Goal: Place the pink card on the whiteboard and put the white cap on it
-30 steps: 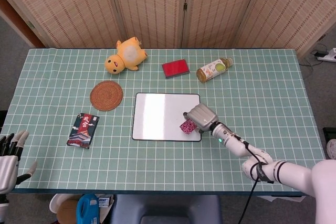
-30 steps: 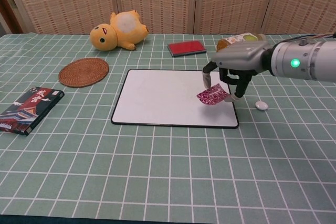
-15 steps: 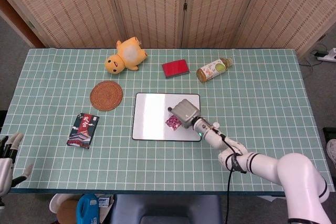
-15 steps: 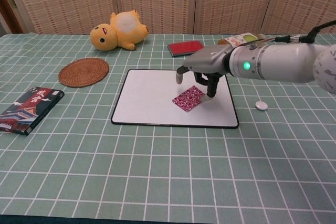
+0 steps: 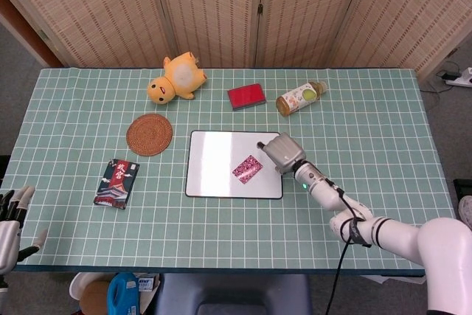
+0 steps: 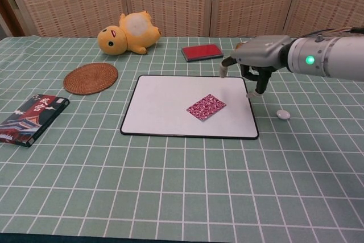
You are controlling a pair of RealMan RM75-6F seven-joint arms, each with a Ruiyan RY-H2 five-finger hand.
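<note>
Right hand (image 6: 248,66) empty above the whiteboard's right edge, pink card lying flat on the board.

The grey right hand holds nothing, fingers apart and pointing down over the white rectangular whiteboard (image 6: 165,106); the pink patterned card (image 6: 206,107) lies on the board just to its left, apart from the fingers. The small white cap (image 6: 282,114) sits on the green checked tablecloth (image 6: 187,186) near the hand's other side. The left hand (image 5: 10,219), far off at the table's corner, is empty with fingers spread.

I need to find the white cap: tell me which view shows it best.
The chest view: the cap lies in plain sight on the table, right of the whiteboard. In the head view the right hand and its arm hide it.
</note>
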